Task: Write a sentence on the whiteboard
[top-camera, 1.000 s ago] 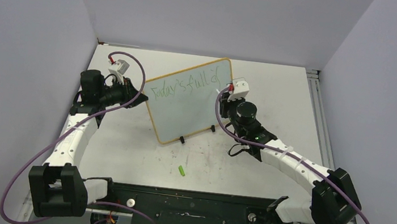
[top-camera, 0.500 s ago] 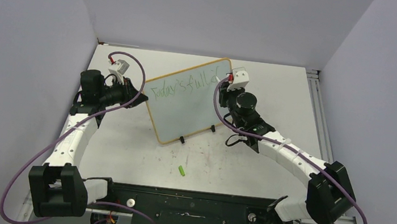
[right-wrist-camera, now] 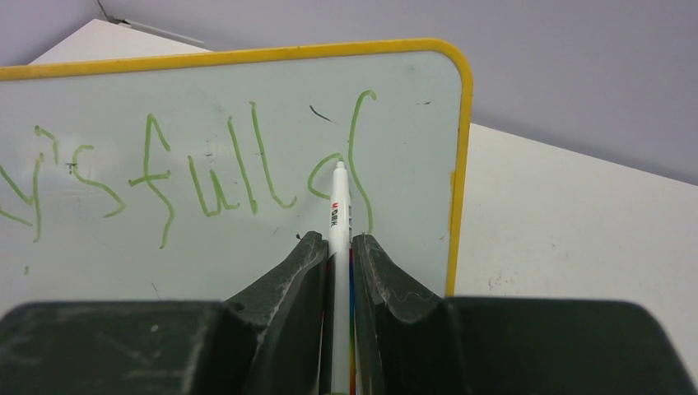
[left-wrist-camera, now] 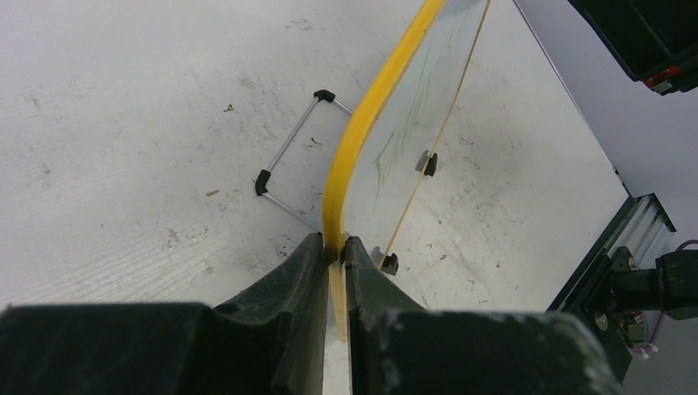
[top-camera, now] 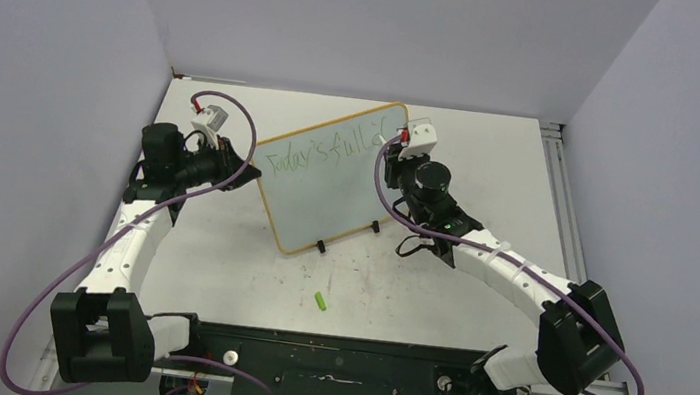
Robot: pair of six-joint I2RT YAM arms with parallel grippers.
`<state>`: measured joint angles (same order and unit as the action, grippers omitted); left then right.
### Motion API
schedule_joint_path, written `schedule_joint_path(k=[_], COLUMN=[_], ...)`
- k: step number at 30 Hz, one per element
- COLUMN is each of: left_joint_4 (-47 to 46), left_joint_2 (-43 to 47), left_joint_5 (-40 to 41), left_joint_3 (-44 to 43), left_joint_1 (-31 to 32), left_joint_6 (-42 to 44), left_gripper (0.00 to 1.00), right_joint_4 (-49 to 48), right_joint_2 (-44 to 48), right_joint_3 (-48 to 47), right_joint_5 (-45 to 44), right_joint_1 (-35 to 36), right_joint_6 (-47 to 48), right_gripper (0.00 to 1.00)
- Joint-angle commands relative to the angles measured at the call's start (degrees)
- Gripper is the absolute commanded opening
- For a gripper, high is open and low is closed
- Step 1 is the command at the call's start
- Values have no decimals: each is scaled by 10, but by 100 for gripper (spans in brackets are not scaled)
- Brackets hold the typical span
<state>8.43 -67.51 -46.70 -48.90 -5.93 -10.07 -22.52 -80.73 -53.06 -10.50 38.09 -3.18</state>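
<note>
Whiteboard (top-camera: 328, 180): stands propped up on the white table (top-camera: 491, 165), turned at an angle, with its writing face toward the arm bases.
Frame: thin orange-yellow edge with rounded corners all round the whiteboard.
Feet: two small black clips (top-camera: 322, 246) sit on the whiteboard's lower edge and touch the table.
Rear stand: in the left wrist view, a thin wire leg with black ends (left-wrist-camera: 288, 156) lies on the table behind the whiteboard.
Sentence (right-wrist-camera: 153, 174): green handwriting along the whiteboard's upper part, reading "Today's full", then a small loop and a tall hooked stroke near the whiteboard's right edge.
Left gripper (left-wrist-camera: 333, 247): at the whiteboard's left edge, its jaws pinched onto the yellow frame, one finger on each face.
Right gripper (right-wrist-camera: 339, 243): in front of the whiteboard's upper right corner, clamped tightly on a white marker (right-wrist-camera: 338, 206).
Marker tip: points at the whiteboard, right at the small green loop.
Green piece (top-camera: 321, 301): a small object lies on the table in front of the whiteboard, well apart from its feet.
</note>
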Motion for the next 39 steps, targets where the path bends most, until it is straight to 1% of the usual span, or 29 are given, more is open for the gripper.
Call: schedule_joint_path(k=[1,9,20,29,39], left_joint_4=[-11,-11,-10,-10,-8], left_joint_2=[7,8,8,7,11], left_joint_5=[11,11,11,13,26], left_joint_3=[-12,-12,-12,-12,-13], left_joint_1=[1,1,1,1,1], left_joint_6=[8,9,9,8,6], left_gripper=[0,0,0,0,0], right_joint_4=[-28,-28,-30,-28,-12], right_joint_2=[-14,-17,-18,-16,38], right_joint_3=[-25,-25,-25,-26,-12], right_joint_5=[2,3,-21,-15,6], right_joint_1=[-8,-13,-20,-22,-21], right_joint_6=[7,6,6,7,6], right_gripper=[5,5,5,5,5])
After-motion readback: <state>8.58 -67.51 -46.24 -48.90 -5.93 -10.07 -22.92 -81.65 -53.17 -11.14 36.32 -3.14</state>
